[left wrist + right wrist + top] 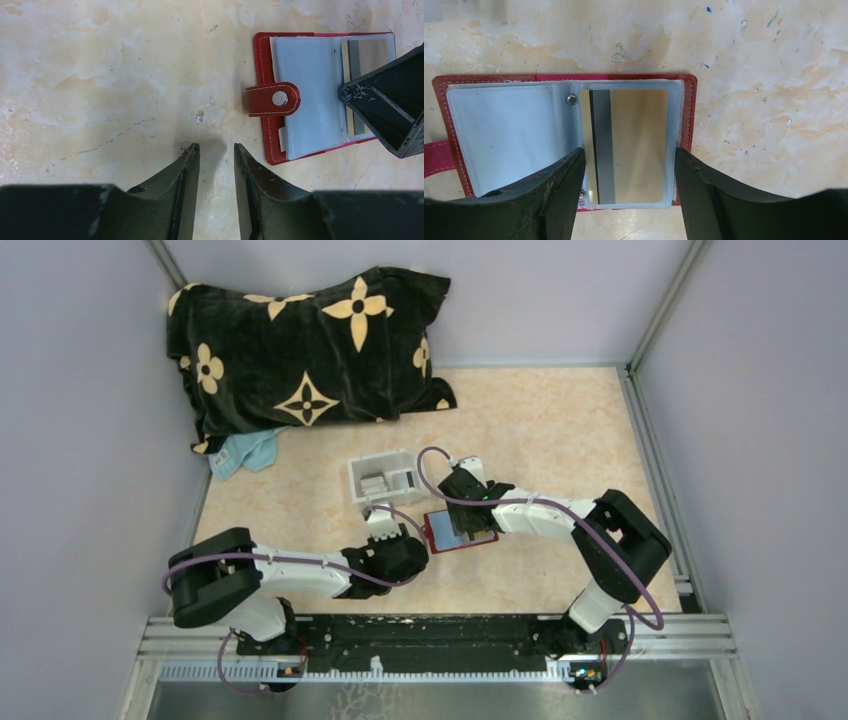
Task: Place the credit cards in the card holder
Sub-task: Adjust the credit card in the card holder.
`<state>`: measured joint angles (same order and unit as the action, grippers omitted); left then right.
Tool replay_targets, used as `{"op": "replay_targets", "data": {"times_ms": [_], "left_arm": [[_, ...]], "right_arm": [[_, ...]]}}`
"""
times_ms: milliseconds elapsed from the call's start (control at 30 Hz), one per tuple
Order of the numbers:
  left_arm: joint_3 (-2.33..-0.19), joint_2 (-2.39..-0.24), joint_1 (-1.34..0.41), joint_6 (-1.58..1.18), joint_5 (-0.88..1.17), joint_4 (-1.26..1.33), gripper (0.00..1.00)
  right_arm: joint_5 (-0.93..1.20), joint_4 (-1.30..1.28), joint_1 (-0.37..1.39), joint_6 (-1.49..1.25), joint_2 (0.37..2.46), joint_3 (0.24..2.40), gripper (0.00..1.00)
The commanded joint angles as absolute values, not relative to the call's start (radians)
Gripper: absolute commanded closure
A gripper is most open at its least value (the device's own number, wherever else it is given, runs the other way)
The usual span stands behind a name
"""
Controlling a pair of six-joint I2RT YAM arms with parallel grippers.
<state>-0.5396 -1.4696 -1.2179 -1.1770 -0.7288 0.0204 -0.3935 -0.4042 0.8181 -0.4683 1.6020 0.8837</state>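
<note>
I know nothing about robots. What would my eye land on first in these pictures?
Probably the big black pillow with cream flower shapes, slumped in the far left corner. Next comes the red card holder lying open mid-table, with a striped credit card in its clear sleeve. The right gripper is spread open over it, and the left gripper is just beside it.

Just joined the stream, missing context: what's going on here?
Card-loading job, midway. The red card holder lies open on the table with a tan card in one of its clear sleeves. The right tool is over that card, jaws open on either side. The left tool is over bare table beside the holder, open and empty. More cards sit in the white tray behind.
</note>
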Motion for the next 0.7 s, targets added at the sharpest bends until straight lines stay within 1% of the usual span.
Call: {"op": "replay_targets", "data": {"times_ms": [0, 300, 400, 533, 667], "left_arm": [[-0.506, -1.499, -1.225, -1.173, -0.681, -0.028, 0.61], [-0.506, -1.493, -1.23, -1.178, -0.688, -0.037, 0.61], [-0.506, -1.486, -1.229, -1.18, -0.691, -0.043, 0.61], [-0.508, -1.474, -1.229, -1.18, -0.699, -0.051, 0.59], [-0.512, -1.459, -1.231, -1.175, -0.704, -0.058, 0.53]], "right_arm": [[-0.438, -0.413, 0.828, -0.481, 1.596, 0.902, 0.36], [-0.452, -0.413, 0.828, -0.488, 1.579, 0.903, 0.46], [-0.448, -0.41, 0.829, -0.489, 1.577, 0.906, 0.46], [-0.437, -0.408, 0.828, -0.481, 1.573, 0.912, 0.31], [-0.445, -0.411, 0.828, -0.475, 1.555, 0.919, 0.23]]}}
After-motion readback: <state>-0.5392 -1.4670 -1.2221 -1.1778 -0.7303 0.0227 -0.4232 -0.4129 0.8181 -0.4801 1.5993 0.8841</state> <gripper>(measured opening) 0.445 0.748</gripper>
